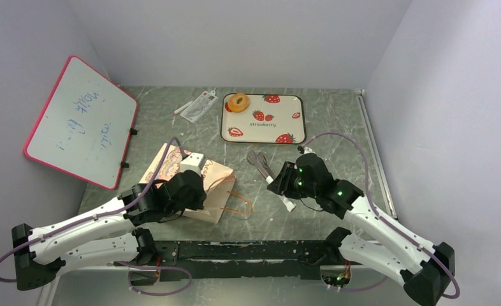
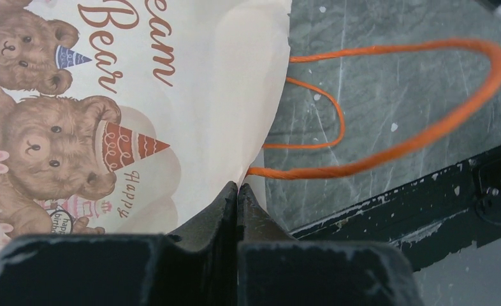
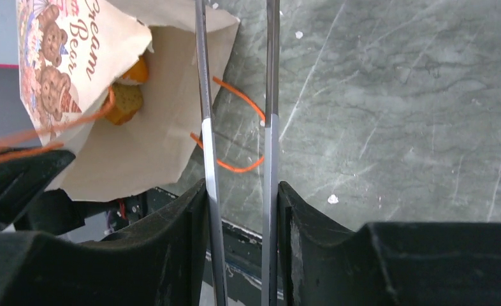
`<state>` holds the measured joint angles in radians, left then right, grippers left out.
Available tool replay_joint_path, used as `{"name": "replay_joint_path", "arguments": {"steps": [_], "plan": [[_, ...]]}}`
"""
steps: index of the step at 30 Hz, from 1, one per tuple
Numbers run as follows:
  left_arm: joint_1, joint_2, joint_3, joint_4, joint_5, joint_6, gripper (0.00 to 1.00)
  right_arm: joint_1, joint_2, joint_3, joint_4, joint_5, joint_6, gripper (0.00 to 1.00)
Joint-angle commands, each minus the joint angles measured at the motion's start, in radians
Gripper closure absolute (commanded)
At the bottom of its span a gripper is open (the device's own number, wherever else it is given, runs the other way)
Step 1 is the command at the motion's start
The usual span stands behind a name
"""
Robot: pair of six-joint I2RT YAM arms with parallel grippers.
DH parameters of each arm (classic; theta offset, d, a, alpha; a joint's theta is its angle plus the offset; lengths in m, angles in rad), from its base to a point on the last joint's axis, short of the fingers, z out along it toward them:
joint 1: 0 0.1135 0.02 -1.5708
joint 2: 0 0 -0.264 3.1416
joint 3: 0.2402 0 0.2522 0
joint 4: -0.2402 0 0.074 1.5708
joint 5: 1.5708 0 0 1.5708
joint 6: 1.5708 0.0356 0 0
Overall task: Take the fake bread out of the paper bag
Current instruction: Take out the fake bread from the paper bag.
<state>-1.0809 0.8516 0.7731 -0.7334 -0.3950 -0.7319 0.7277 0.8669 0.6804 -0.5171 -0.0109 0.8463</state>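
Steel comes first: a pair of thin metal tongs (image 3: pixel 204 127) lies lengthwise between the fingers of our right gripper (image 3: pixel 240 191), which presses on both arms from the outside. The arms run almost parallel with a narrow gap between them, so we judge the tongs part-squeezed, neither sprung wide nor pinched together. Their tips leave the top of the wrist view; from above they look bare, carrying nothing. We think tongs are used here because their slim arms can slip into a bag mouth that the gripper itself would crush.

Just left of the tongs lies the paper bag (image 3: pixel 152 140), on its side on the table (image 3: pixel 394 95) with its mouth turned toward them. Our left gripper (image 2: pixel 238 191) is closed tight on the bag's edge near the mouth, beside the orange handles (image 2: pixel 426 134). That pinch seems meant to anchor the bag and hold the lip up so the opening gapes.

Inside, the fake bread (image 3: pixel 127 102) shows as golden-orange lumps against the inner wall; how many, we cannot tell. One ring-shaped piece (image 1: pixel 238 102) rests on the strawberry tray (image 1: pixel 286 121), well apart at the back, so the task looks partly done.
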Motion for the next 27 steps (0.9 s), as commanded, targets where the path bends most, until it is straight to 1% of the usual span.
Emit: {"name": "replay_joint_path", "arguments": {"steps": [1, 8, 12, 19, 23, 27], "plan": [[-0.001, 0.004, -0.001, -0.01, -0.087, -0.077, 0.93, 0.001, -0.063, -0.003, -0.059, -0.033, -0.01, 0.59], [-0.001, -0.001, -0.009, 0.002, -0.148, -0.128, 0.93, 0.001, -0.117, -0.009, -0.128, -0.138, -0.041, 0.6], [-0.001, -0.025, -0.026, 0.008, -0.163, -0.149, 0.93, 0.002, -0.108, -0.012, -0.141, -0.198, -0.075, 0.61], [-0.001, -0.081, -0.064, 0.037, -0.141, -0.148, 0.93, 0.022, -0.082, -0.071, -0.023, -0.313, -0.077, 0.62], [-0.001, -0.098, -0.065, 0.068, -0.122, -0.1, 0.93, 0.085, -0.024, -0.078, 0.075, -0.338, -0.07, 0.62], [-0.001, -0.074, -0.049, 0.075, -0.1, -0.073, 0.93, 0.138, 0.055, -0.078, 0.194, -0.34, -0.058, 0.62]]}}
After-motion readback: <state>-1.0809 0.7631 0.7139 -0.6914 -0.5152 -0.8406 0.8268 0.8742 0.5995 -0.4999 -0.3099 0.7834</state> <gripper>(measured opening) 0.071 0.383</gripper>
